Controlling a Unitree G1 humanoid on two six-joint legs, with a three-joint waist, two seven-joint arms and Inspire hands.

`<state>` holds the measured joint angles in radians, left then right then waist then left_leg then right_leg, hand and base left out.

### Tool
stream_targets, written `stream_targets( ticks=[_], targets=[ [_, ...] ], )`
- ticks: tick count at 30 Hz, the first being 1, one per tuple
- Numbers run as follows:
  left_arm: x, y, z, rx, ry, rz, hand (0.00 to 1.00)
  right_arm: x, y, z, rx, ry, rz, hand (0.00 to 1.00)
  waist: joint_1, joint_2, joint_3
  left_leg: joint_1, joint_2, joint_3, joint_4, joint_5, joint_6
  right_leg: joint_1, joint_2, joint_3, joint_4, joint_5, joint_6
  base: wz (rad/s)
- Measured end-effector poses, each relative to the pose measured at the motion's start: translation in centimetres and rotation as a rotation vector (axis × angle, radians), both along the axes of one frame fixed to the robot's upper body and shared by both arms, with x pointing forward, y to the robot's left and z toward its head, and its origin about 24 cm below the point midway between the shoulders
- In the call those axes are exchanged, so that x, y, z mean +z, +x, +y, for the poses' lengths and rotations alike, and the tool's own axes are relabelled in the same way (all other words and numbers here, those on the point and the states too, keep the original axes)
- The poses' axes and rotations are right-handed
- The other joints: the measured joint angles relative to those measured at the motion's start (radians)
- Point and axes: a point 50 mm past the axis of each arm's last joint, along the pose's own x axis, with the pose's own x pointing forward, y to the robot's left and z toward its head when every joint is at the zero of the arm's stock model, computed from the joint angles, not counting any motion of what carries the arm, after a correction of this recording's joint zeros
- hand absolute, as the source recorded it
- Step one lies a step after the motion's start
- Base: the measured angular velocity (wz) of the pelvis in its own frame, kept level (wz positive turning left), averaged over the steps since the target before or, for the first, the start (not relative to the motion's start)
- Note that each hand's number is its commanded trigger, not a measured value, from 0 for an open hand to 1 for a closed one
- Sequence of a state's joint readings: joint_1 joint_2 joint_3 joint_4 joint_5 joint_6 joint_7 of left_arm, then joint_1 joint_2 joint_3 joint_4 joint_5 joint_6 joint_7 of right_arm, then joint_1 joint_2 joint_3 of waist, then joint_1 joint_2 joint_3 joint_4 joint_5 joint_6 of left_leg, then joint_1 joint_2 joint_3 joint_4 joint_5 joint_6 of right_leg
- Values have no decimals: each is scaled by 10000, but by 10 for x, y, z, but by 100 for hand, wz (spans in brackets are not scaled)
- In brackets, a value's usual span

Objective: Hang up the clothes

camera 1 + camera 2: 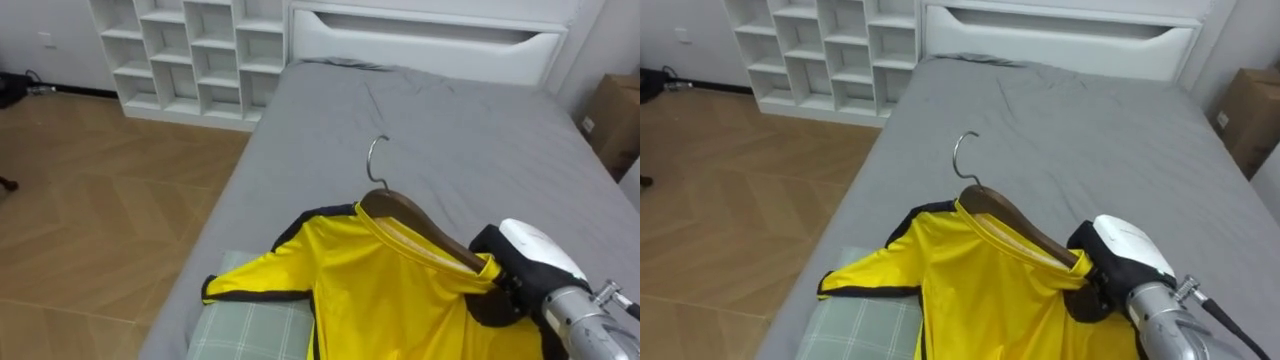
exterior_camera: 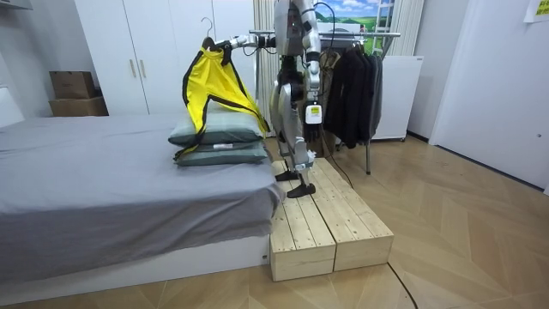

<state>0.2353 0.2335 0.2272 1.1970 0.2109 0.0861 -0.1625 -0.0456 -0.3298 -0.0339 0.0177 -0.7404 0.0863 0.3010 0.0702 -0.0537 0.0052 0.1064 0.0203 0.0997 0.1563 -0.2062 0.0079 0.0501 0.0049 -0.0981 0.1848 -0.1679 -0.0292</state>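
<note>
**Yellow and black on plain grey**

A bright yellow cloth shirt (image 1: 370, 290) carried black edging at its shoulder and sleeve. The curved wooden hanger (image 1: 415, 218) was dark brown, and its hook was silver. The robot's right hand (image 1: 505, 295) was black with a white back. The flat bed cover (image 1: 480, 130) was plain grey. The soft pillow (image 1: 250, 325) was pale green with a white check.

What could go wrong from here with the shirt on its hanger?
The right hand grips the wooden hanger at one end, not its hook; the yellow shirt could slip off. The clothes rack stands behind the robot, which is on a raised wooden platform; turning risks a misstep at its edge. Dark garments already crowd the rack.
</note>
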Motion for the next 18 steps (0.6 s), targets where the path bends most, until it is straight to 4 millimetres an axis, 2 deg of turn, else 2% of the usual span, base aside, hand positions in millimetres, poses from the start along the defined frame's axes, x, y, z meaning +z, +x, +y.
stream_targets(
  ticks=[4, 8, 15, 18],
  targets=[
    [-2, 15, -5, -295, -138, -302, 0, 5, 0, 2, 82, -6, -197, 100, -142, -62, -20, -73, -20, -39, 95, 0, 0, -22, -31, -75, -6, -9, 15, 5],
    [-1, 27, -6, -750, -58, -644, 0, 5, 0, 2, 87, 3, -237, 100, -137, -125, -40, -143, -9, -31, 91, -1, -1, -155, -50, -67, 38, -8, 15, 0],
    [-2, 14, -8, -779, -109, -206, 0, 8, -2, -9, -413, 74, -500, 100, -452, -196, -18, -101, 9, -24, 91, -1, 0, -152, -69, -58, 124, -8, 14, 0],
    [-3, 9, -8, -727, -129, -44, 0, 11, -3, -17, -768, 100, -761, 100, -522, -276, 17, -75, 1, 79, 92, -1, 0, -178, -75, 96, 179, -11, 13, -7]
  ],
)
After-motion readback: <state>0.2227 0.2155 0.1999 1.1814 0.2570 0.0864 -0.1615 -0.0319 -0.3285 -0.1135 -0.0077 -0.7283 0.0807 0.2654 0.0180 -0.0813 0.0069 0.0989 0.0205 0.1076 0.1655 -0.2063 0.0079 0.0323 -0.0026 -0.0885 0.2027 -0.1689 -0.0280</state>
